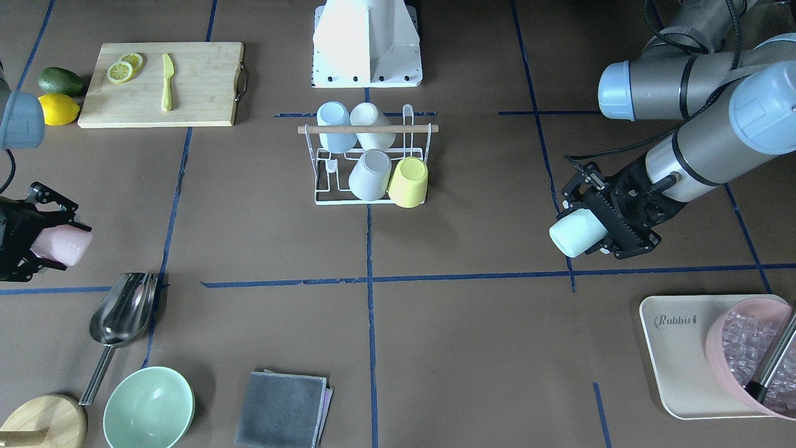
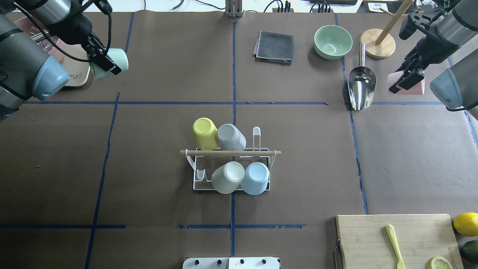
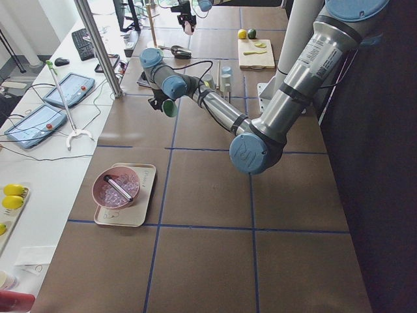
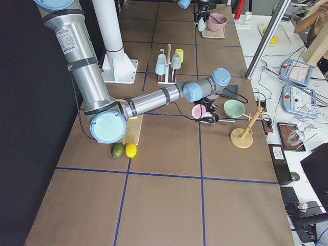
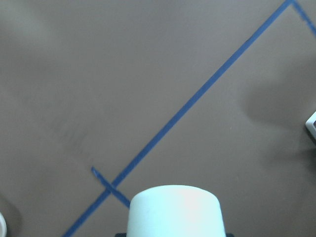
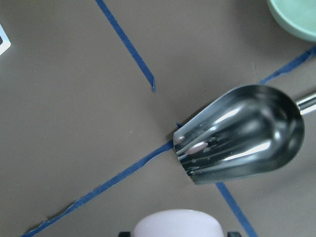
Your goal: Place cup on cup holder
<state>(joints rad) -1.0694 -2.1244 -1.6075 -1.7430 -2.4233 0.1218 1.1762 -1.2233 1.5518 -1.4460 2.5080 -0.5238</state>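
Transport is looking like the step in hand. The left gripper (image 1: 591, 225) is clamping a mint cup (image 1: 573, 234) and the right gripper (image 1: 55, 239) a pink cup (image 1: 68, 244), both hanging over the counter (image 1: 472, 348), well apart from the central cup holder (image 2: 261, 152). Next, each cup is needing upending over a free prong. Four cups are sitting racked, making six cups and one holder.

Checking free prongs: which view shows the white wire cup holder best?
Overhead exterior: white wire cup holder sits central and large, bare prongs clear. Front-facing shows it reversed; side views show it tiny; wrist views show only a corner of it.
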